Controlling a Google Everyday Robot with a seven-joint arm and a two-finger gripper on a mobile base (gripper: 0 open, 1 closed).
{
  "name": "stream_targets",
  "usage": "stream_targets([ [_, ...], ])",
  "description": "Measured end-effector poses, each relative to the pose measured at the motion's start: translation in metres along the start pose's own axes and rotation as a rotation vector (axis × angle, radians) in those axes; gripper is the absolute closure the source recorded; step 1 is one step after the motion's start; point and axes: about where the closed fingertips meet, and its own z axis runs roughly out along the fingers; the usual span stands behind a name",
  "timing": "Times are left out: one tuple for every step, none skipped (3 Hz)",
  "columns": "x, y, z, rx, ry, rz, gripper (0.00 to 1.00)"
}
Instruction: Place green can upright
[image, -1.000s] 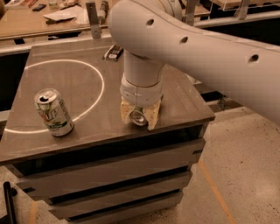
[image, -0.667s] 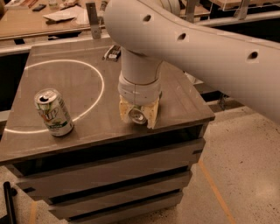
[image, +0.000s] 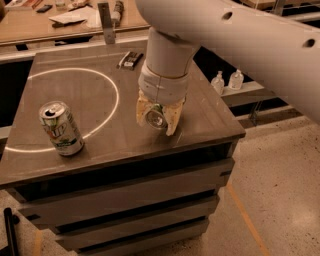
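Note:
My gripper (image: 157, 119) hangs over the right half of the dark table (image: 210, 120), near its front edge. Its pale fingers (image: 174, 118) are shut on the green can (image: 156, 118). The can lies on its side between them, with a silver end facing the camera. Most of its body is hidden by the fingers and wrist. The can is held just above the tabletop.
A paler silver-white can with a red-and-green logo (image: 61, 129) stands upright at the table's front left, on a white painted circle (image: 116, 95). A small black object (image: 130, 59) lies at the back. Two clear bottles (image: 227, 81) stand on a shelf to the right.
My gripper with the can has shifted slightly up. The pale can has not moved.

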Motion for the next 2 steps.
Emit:
stream_targets([
  [0.013, 0.003, -0.018, 0.096, -0.075, 0.124, 1.0],
  [0.022, 0.0, -0.046, 0.262, -0.217, 0.289, 1.0],
])
